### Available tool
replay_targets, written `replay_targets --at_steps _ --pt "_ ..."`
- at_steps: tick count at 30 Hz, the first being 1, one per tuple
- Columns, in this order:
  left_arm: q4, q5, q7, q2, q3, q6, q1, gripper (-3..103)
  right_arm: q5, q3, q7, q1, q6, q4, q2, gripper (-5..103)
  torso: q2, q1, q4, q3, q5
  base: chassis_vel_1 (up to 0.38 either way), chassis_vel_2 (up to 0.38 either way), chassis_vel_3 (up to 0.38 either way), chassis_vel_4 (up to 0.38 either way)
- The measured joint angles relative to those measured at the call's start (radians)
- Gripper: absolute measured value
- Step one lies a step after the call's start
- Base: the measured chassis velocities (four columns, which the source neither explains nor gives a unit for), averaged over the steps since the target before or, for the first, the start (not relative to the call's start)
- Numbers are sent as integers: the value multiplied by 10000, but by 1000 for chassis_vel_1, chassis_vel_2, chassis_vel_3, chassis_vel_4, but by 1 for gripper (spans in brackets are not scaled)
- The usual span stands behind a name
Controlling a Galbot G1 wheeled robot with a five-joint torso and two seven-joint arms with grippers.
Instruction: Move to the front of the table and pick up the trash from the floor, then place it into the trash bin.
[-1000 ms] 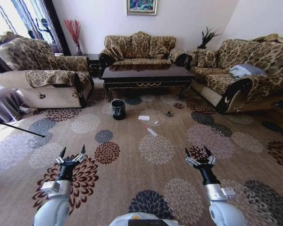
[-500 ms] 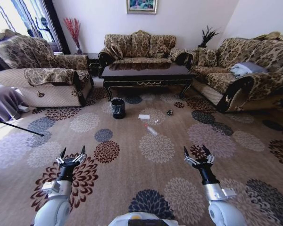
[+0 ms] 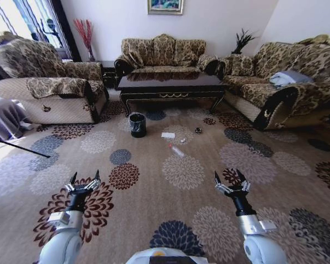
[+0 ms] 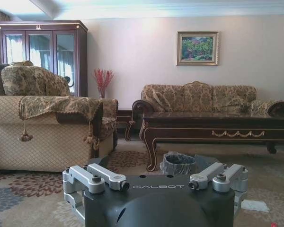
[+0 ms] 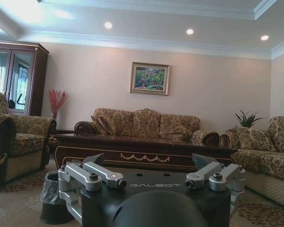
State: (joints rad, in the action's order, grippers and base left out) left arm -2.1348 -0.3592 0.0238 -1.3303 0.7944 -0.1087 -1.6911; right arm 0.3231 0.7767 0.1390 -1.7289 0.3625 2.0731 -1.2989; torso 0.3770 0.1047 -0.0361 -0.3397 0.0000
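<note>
Patterned floor (image 3: 170, 192) bearing, near the table (image 3: 170, 88), a black bin (image 3: 137, 124), with a white paper square (image 3: 168, 135), a clear bottle (image 3: 176, 150) and a small dark wrapper (image 3: 198, 130) lying loose just beside it, apart from one another.

Against the far wall, a patterned gold-brown sofa (image 3: 160, 52), with a framed landscape painting (image 3: 165, 6) hung above. Along the right side, a longer matching sofa (image 3: 275, 82), a folded pale blue-grey cloth (image 3: 287, 78) lying on its seat. On the left, a matching armchair (image 3: 47, 82) draped with a tasselled throw (image 4: 59, 106). In the far left corner, a vase of red dried stems (image 3: 87, 36) beside a dark glass-fronted cabinet (image 4: 40, 56). In the far right corner, between the two sofas, a spiky dark green plant (image 3: 242, 41). Overhead, recessed ceiling lights (image 5: 190, 31) glowing under white cornice.
</note>
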Motion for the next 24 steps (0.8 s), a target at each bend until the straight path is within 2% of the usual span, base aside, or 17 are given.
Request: replay_targets --at_steps 24 --pt "120 33 1 -5 -23 6 57 100 -71 -65 -53 100 -41 -188 -35 100 -980 -321 0 655 0 0 0 0 0"
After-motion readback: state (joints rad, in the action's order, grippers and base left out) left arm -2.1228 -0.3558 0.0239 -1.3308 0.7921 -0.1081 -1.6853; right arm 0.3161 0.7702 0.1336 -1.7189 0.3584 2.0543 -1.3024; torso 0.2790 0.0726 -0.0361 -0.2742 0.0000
